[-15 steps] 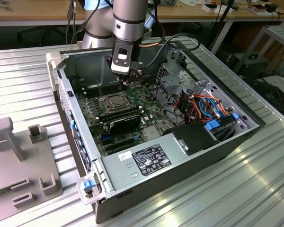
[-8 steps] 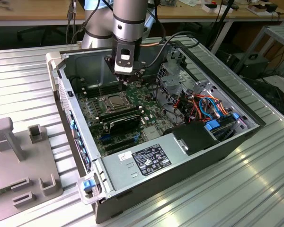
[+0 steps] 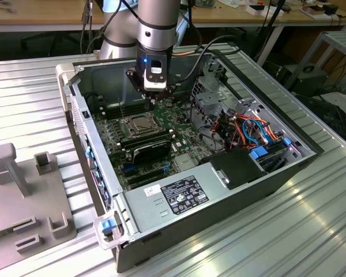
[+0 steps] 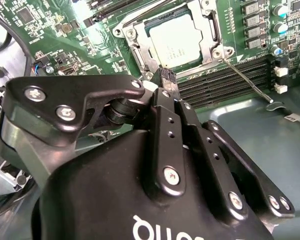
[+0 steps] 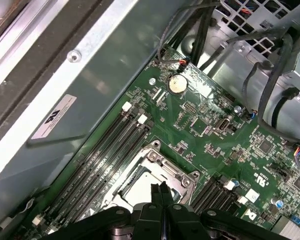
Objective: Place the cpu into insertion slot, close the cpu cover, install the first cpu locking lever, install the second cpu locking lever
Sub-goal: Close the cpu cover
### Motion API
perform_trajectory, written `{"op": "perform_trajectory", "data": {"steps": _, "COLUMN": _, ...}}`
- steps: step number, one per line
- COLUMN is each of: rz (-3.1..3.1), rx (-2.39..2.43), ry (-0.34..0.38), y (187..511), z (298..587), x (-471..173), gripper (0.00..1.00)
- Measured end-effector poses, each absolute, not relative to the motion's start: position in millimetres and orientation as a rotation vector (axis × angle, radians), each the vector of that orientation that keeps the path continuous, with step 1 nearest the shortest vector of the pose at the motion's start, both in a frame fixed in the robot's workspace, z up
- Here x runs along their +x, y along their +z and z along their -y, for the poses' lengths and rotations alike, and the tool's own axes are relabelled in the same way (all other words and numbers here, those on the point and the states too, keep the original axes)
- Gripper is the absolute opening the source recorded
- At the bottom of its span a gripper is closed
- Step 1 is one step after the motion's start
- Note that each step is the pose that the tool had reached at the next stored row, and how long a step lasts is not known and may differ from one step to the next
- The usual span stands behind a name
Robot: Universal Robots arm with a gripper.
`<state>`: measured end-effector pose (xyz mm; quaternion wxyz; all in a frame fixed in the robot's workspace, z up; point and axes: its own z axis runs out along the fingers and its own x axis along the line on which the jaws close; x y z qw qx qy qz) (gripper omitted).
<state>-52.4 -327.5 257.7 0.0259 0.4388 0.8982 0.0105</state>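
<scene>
1. An open computer case [image 3: 251, 187] is seen lying on the ribbed metal tabletop [image 3: 311, 236], with its green motherboard [image 3: 109, 141] exposed.
2. The cpu [image 4: 177, 41] is seen seated in the insertion slot [image 4: 125, 31], its grey top turned up.
3. The cpu cover [image 4: 208, 34] is laid flat around the chip, whose top is framed by the cover's window.
4. A thin metal lever [image 4: 247, 80] is seen slanting away from one corner of the socket across the memory slots [image 4: 225, 75]; it is unlatched.
5. The pincer [image 4: 166, 77] is held just beside the socket's edge, its fingers [image 5: 155, 192] pressed together with nothing pinched between them.
6. In the exterior view the pincer [image 3: 155, 99] is hung over the board, just behind the cpu [image 3: 139, 122].
</scene>
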Motion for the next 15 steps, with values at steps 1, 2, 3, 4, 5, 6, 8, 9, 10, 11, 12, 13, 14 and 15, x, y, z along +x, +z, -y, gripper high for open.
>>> {"op": "perform_trajectory", "data": {"steps": 1, "rz": -2.776, "rx": 1.356, "ry": 0.032, "y": 257.7, "z": 327.5, "x": -52.4, "gripper": 0.11}}
{"op": "perform_trajectory", "data": {"steps": 2, "rz": -2.777, "rx": 1.355, "ry": 0.032, "y": 257.7, "z": 327.5, "x": -52.4, "gripper": 0.11}}
{"op": "perform_trajectory", "data": {"steps": 3, "rz": -2.777, "rx": 1.354, "ry": 0.032, "y": 257.7, "z": 327.5, "x": -52.4, "gripper": 0.11}}
{"op": "perform_trajectory", "data": {"steps": 4, "rz": -2.777, "rx": 1.354, "ry": 0.032, "y": 257.7, "z": 327.5, "x": -52.4, "gripper": 0.11}}
{"op": "perform_trajectory", "data": {"steps": 5, "rz": -2.777, "rx": 1.354, "ry": 0.032, "y": 257.7, "z": 327.5, "x": -52.4, "gripper": 0.11}}
{"op": "perform_trajectory", "data": {"steps": 6, "rz": -2.777, "rx": 1.354, "ry": 0.032, "y": 257.7, "z": 327.5, "x": -52.4, "gripper": 0.11}}
{"op": "perform_trajectory", "data": {"steps": 8, "rz": -2.777, "rx": 1.354, "ry": 0.032, "y": 257.7, "z": 327.5, "x": -52.4, "gripper": 0.11}}
{"op": "perform_trajectory", "data": {"steps": 9, "rz": -2.777, "rx": 1.354, "ry": 0.033, "y": 257.7, "z": 327.5, "x": -52.4, "gripper": 0.11}}
{"op": "perform_trajectory", "data": {"steps": 10, "rz": -2.778, "rx": 1.353, "ry": 0.032, "y": 257.7, "z": 327.5, "x": -52.4, "gripper": 0.11}}
{"op": "perform_trajectory", "data": {"steps": 11, "rz": -2.778, "rx": 1.353, "ry": 0.032, "y": 257.7, "z": 327.5, "x": -52.4, "gripper": 0.11}}
{"op": "perform_trajectory", "data": {"steps": 12, "rz": -2.778, "rx": 1.353, "ry": 0.032, "y": 257.7, "z": 327.5, "x": -52.4, "gripper": 0.11}}
{"op": "perform_trajectory", "data": {"steps": 13, "rz": -2.778, "rx": 1.353, "ry": 0.032, "y": 257.7, "z": 327.5, "x": -52.4, "gripper": 0.11}}
{"op": "perform_trajectory", "data": {"steps": 14, "rz": -2.779, "rx": 1.350, "ry": 0.033, "y": 257.7, "z": 327.5, "x": -52.4, "gripper": 0.11}}
{"op": "perform_trajectory", "data": {"steps": 15, "rz": -2.782, "rx": 1.344, "ry": 0.033, "y": 257.7, "z": 327.5, "x": -52.4, "gripper": 0.11}}
